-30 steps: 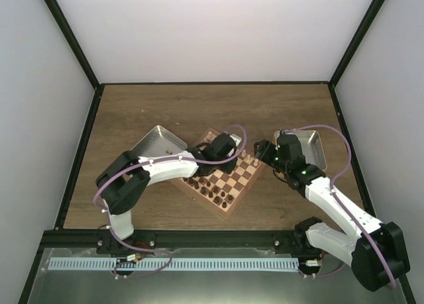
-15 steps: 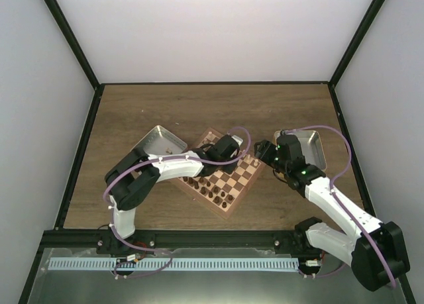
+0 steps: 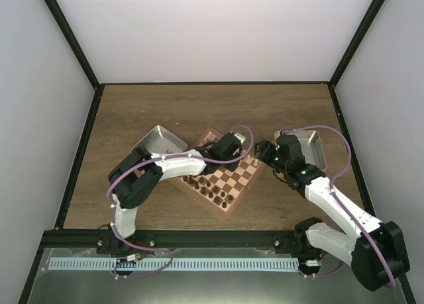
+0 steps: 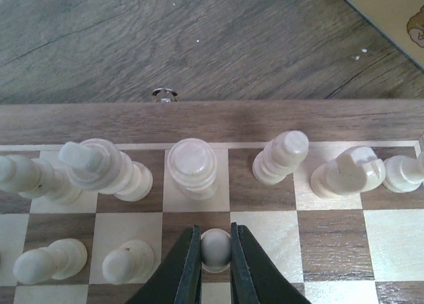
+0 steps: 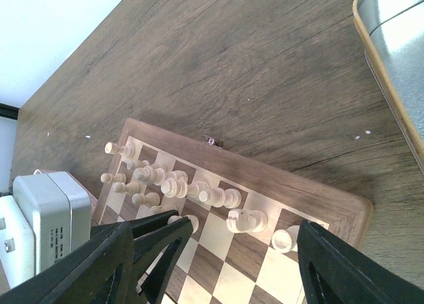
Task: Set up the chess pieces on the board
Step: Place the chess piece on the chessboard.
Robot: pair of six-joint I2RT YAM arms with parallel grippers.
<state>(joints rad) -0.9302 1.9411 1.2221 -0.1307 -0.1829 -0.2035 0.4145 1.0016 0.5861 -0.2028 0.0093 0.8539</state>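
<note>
The board [image 3: 229,210] lies turned at an angle between the arms; its rim also shows in the left wrist view [image 4: 265,118] and the right wrist view [image 5: 298,185]. Beige chess pieces [image 4: 191,165] stand in the row along its far edge, with several pawns [image 4: 126,261] in the second row. My left gripper [image 4: 215,251] is shut on a beige pawn [image 4: 215,246] that stands on a dark square of the second row; the pawn also shows in the right wrist view [image 5: 187,222]. My right gripper [image 5: 215,251] is open and empty, above the board's right corner.
Dark brown pieces [image 3: 215,193] stand along the board's near side. A silver tray [image 3: 159,142] lies left of the board and another [image 3: 310,149] behind my right gripper. Black frame posts edge the wooden table.
My left gripper has moved a little to the right along the board's far side. The right arm has stayed still.
</note>
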